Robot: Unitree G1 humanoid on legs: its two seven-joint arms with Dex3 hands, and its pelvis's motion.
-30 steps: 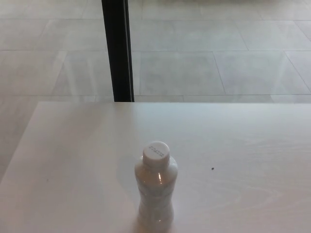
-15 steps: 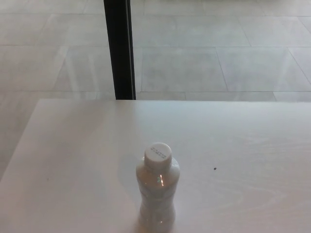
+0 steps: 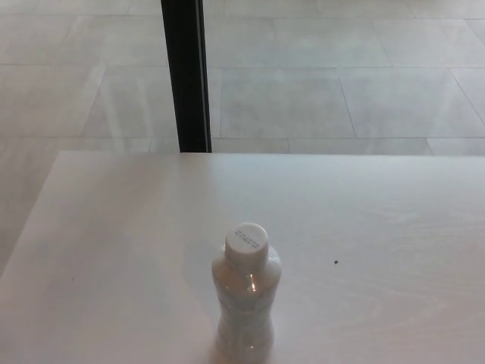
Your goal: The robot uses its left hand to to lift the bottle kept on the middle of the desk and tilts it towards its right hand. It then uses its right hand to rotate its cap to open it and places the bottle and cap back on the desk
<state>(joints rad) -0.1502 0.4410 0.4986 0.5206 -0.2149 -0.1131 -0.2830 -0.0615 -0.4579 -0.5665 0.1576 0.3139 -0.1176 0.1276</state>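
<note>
Neither robot hand nor either arm is in view.

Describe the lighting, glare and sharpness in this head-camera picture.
Head view: bright, washed-out light; pale sheen across the desk and streaky reflections on the tiled floor; the bottle looks soft, with a small highlight under its cap; faint shadow left of it.

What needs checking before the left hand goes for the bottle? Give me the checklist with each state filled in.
1. Bottle stands upright on the desk: ok.
2. Cap seated on the bottle's neck: ok.
3. Desk around the bottle free of obstacles; only a tiny dark speck to its right: ok.
4. Left hand in view and ready: not ok, not in view.
5. Right hand in view and ready: not ok, not in view.
6. Cap tightness: cannot tell.
</note>
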